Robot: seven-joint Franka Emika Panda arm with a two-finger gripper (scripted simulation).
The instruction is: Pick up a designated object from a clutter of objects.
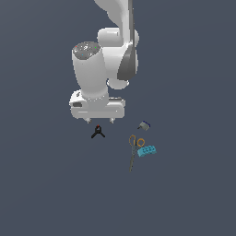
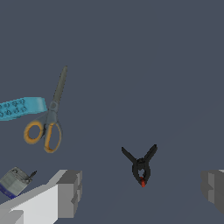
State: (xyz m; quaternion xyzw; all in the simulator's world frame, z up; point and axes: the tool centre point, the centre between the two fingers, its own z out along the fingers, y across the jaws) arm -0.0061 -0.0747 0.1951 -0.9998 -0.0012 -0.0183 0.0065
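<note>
Jaws wide apart, nothing between the pads. Gripper (image 2: 142,190) hangs over the black clamp (image 2: 141,166), which sits lower centre of the wrist frame, roughly midway between the fingers (image 2: 70,192), red spot facing them and legs splayed away. In the exterior view the clamp (image 1: 97,132) lies just under the fingertips. Scissors (image 2: 48,118), blue brick (image 2: 22,108) and grey piece (image 2: 15,181) lie well apart, off to one side.

Blue studded brick (image 2: 22,108) and one of the fingers (image 2: 213,189), both edge-cropped.
</note>
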